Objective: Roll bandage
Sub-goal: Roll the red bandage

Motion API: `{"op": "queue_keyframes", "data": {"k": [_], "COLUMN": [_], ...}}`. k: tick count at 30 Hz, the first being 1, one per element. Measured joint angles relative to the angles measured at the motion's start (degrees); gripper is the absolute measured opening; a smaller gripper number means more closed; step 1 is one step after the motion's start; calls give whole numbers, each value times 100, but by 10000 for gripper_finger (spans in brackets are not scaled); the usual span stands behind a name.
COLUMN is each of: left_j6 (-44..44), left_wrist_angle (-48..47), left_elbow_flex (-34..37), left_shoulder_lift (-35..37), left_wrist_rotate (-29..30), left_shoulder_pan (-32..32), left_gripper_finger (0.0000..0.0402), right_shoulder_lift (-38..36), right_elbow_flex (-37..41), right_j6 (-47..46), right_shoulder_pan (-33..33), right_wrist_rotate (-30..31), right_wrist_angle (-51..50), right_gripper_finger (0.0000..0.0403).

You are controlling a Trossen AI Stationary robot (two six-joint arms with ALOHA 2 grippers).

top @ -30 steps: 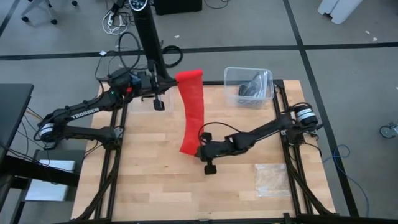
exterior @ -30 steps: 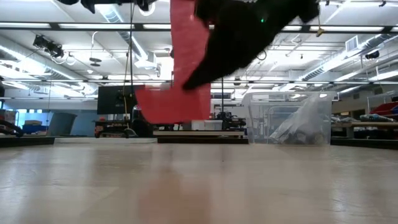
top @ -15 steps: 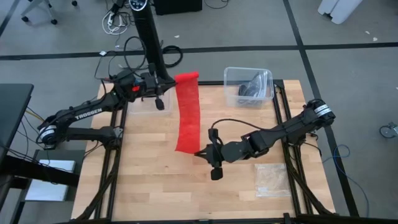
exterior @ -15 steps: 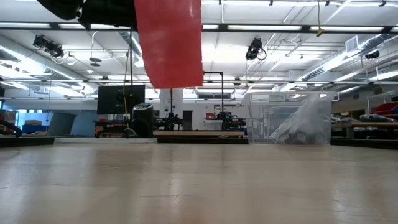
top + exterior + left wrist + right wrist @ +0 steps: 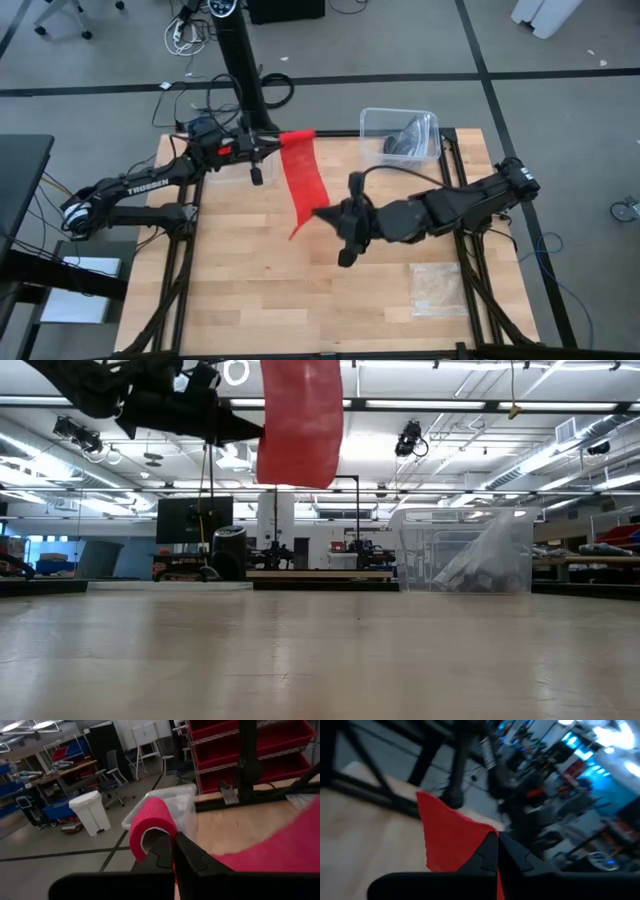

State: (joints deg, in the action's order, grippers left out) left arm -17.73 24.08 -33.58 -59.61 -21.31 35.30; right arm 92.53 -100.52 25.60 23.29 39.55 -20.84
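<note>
The bright red bandage (image 5: pixel 303 180) is a long flat band held in the air between both grippers, clear of the table. In the low view the bandage (image 5: pixel 300 422) hangs high, with the table bare under it. My left gripper (image 5: pixel 272 142) is shut on its far end, which curls into a loop (image 5: pixel 150 824). My right gripper (image 5: pixel 322 214) is shut on its near end (image 5: pixel 451 842). My left gripper pinches the bandage's far end (image 5: pixel 167 834) between its two shut fingers, coming level from the table's left. The strip curls over the fingertips in a loop and runs on toward the near side, clear of the table. My right gripper pinches the bandage's near end at its edge (image 5: pixel 487 837) between its two shut fingers, coming about level from the table's right. That end is drawn to a point toward the gripper (image 5: pixel 318 212). The band is lifted clear of the table.
A clear plastic bin (image 5: pixel 400 138) with a dark thing inside stands at the far right corner. A clear crinkly plastic bag (image 5: pixel 438 288) lies at the near right. A black post (image 5: pixel 240 70) rises behind my left arm. The wood tabletop (image 5: pixel 250 290) lies open at the near left.
My right gripper has turned and risen with the bandage's near end, going a little toward the far edge. The bandage has lifted higher above the table, and its near end is now drawn sideways to a point. My left gripper has kept its hold.
</note>
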Motion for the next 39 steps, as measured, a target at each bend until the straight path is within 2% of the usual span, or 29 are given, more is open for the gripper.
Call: {"op": "queue_keyframes", "data": {"k": [13, 21, 25, 31, 39], "left_j6": [448, 489, 491, 536, 609], "left_wrist_angle": [632, 631, 636, 909, 1202], "left_elbow_flex": [697, 995, 1020, 1020, 1018], "left_shoulder_lift": [0, -242, -599, -1112, -1254], "left_wrist_rotate": [-311, -406, -495, -692, -692], "left_shoulder_pan": [-15, -53, -290, -861, -1308], "left_gripper_finger": [0, 0, 0, 0, 0], "right_shoulder_lift": [3, 4, 4, 9, 9], "right_elbow_flex": [-1007, -1308, -1308, -1308, -1306], "right_j6": [1649, 2388, 2737, 2808, 2953], "right_shoulder_pan": [-297, -629, -809, -1173, -1508], "right_wrist_rotate": [717, 763, 757, 885, 1248], "right_wrist_angle": [628, 1495, 1847, 1862, 1880], "right_gripper_finger": [0, 0, 0, 0, 0]}}
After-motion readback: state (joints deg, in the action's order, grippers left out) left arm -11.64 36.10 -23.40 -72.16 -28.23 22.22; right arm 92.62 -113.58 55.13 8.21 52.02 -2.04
